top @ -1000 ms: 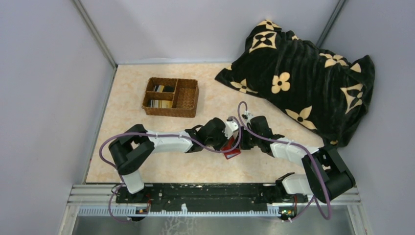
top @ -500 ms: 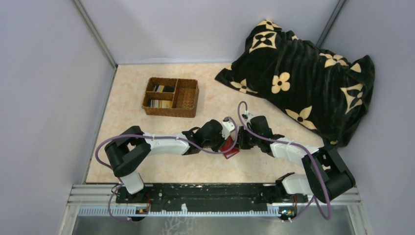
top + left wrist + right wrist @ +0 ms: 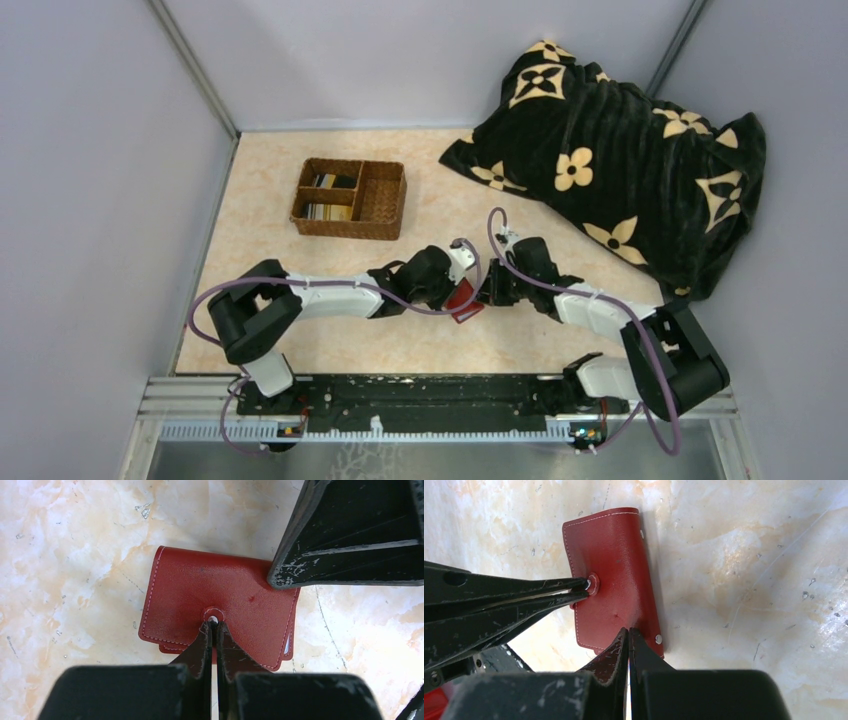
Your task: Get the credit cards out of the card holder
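Note:
The red card holder [image 3: 463, 303] lies closed and flat on the marble table between my two grippers. In the left wrist view [image 3: 200, 595] its snap tab points at me. My left gripper [image 3: 212, 625] is shut with its tips pinched at the snap tab; it also shows in the right wrist view [image 3: 586, 585]. My right gripper [image 3: 628, 630] is shut, its tips resting on the cover [image 3: 609, 555] near the riveted spine edge. Cards inside the holder are hidden. Some credit cards [image 3: 330, 196], dark, striped and tan, lie in the basket's left compartments.
The brown wicker divided basket [image 3: 350, 231] stands at the back left of the table. A black blanket with cream flowers [image 3: 620, 150] is heaped at the back right. Grey walls close in both sides.
The left arm has drawn its elbow left and its gripper has shifted slightly left; the card holder has moved a little left with it. The right arm has barely moved.

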Available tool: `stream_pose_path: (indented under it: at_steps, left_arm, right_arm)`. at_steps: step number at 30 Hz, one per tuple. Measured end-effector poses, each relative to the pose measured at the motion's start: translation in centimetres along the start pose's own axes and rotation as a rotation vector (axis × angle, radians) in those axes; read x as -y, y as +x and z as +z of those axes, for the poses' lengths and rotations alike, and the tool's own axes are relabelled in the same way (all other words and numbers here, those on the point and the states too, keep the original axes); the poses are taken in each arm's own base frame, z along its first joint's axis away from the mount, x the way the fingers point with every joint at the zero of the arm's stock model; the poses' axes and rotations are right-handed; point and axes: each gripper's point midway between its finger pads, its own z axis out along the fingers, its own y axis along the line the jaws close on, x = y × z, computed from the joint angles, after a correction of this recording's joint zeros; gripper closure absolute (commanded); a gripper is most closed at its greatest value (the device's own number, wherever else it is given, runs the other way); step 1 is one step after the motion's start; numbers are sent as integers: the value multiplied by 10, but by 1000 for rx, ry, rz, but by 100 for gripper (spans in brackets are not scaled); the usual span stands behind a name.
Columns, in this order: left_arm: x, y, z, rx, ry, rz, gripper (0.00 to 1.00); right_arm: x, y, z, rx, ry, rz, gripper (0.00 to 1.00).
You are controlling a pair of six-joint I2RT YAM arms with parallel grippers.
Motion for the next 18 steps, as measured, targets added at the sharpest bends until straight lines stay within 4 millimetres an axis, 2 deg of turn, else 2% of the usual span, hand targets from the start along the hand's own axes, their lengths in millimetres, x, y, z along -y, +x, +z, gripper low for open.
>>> stream_pose_path:
  at_steps: [8,13,18]
  left_arm:
    - [0,1,0,3,0,-1,100]
    - [0,1,0,2,-1,-1,100]
    - [-3,1,-1,5,-13,-1,100]
  right_arm:
    - [-11,-5,-2,-11,-21,-8,100]
    - [-17,11,8,-69,-35,-20,100]
    - [-27,14,18,-91,-70,-29,100]
